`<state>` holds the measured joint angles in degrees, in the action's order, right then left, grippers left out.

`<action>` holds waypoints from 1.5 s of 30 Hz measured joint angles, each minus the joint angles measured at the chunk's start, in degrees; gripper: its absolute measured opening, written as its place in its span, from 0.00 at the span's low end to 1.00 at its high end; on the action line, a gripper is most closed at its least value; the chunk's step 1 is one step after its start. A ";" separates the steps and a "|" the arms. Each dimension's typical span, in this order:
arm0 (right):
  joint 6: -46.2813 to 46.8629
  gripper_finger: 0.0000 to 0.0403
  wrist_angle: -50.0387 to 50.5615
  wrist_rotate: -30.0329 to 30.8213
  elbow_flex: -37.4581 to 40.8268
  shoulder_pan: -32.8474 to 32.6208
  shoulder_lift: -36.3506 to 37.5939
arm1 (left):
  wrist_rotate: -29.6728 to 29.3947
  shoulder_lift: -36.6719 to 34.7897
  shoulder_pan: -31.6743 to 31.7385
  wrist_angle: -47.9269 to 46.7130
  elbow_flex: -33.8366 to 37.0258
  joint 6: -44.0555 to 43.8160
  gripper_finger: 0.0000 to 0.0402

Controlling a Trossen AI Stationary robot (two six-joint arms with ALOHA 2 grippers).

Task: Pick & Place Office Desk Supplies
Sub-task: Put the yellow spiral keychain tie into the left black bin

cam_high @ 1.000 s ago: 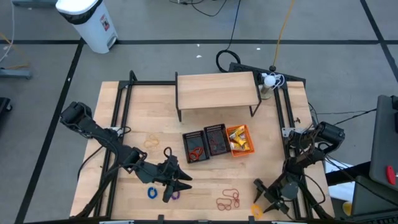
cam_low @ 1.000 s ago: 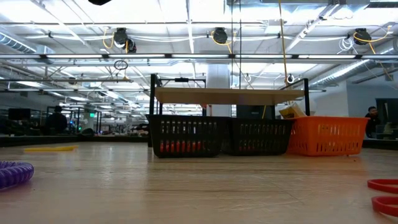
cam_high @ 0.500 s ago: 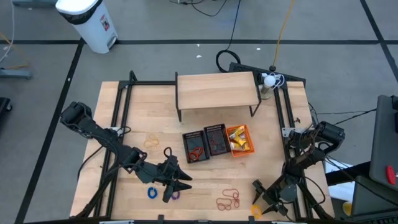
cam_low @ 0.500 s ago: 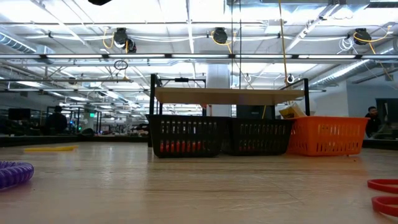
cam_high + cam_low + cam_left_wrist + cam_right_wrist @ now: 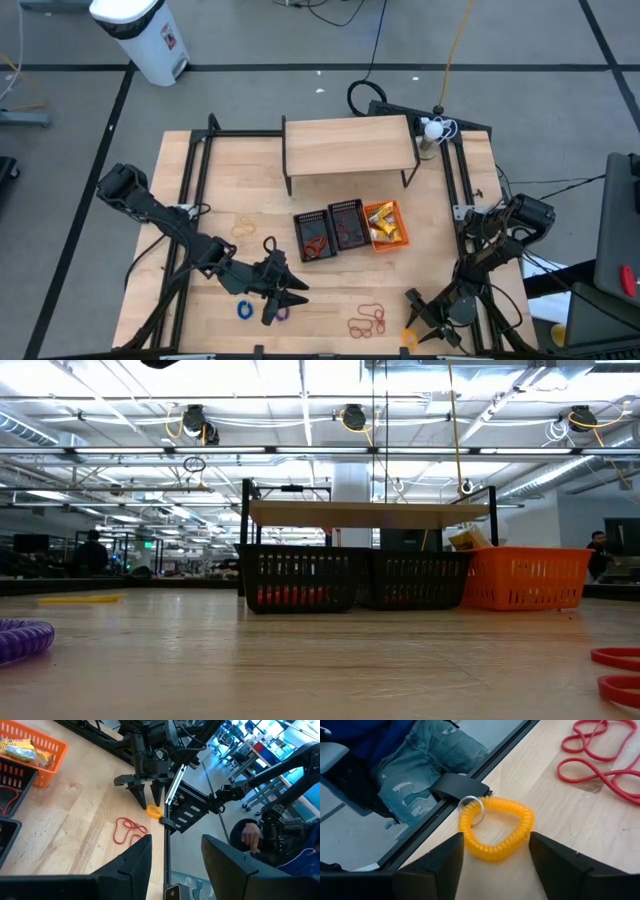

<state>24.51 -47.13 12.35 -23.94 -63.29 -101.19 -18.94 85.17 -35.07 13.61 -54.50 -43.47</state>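
Observation:
A yellow coil band (image 5: 495, 832) with a metal key ring (image 5: 470, 810) lies flat on the table at its near right edge. My right gripper (image 5: 496, 840) is open, low over the band, with one finger on each side of it and not touching. The left wrist view shows that gripper (image 5: 147, 795) pointing down at the band (image 5: 154, 811). My left gripper (image 5: 285, 298) hangs open and empty above the near left, beside a purple coil (image 5: 280, 313) and a blue ring (image 5: 243, 310). Red elastic loops (image 5: 367, 320) lie between the arms.
Two black baskets (image 5: 312, 235) (image 5: 347, 223) and an orange basket (image 5: 386, 224) stand mid-table before a wooden shelf (image 5: 350, 145). Tan loops (image 5: 245, 226) lie far left of the baskets. The black frame rail (image 5: 460, 787) runs beside the band; a person's legs (image 5: 435, 755) show beyond it.

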 joint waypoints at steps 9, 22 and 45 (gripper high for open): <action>-0.02 0.26 1.65 0.47 0.07 0.43 -0.04 | -0.01 0.00 -0.01 0.02 0.00 -0.15 0.42; -10.66 0.05 -1.80 4.01 0.22 2.53 -0.28 | -0.02 0.00 0.00 -0.02 0.00 0.22 0.42; -12.17 0.05 10.82 8.97 0.22 19.57 32.14 | -0.83 0.01 7.24 -0.24 0.00 28.71 0.42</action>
<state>12.34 -36.31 21.31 -23.73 -43.72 -69.05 -19.77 85.18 -27.83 13.37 -54.50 -14.75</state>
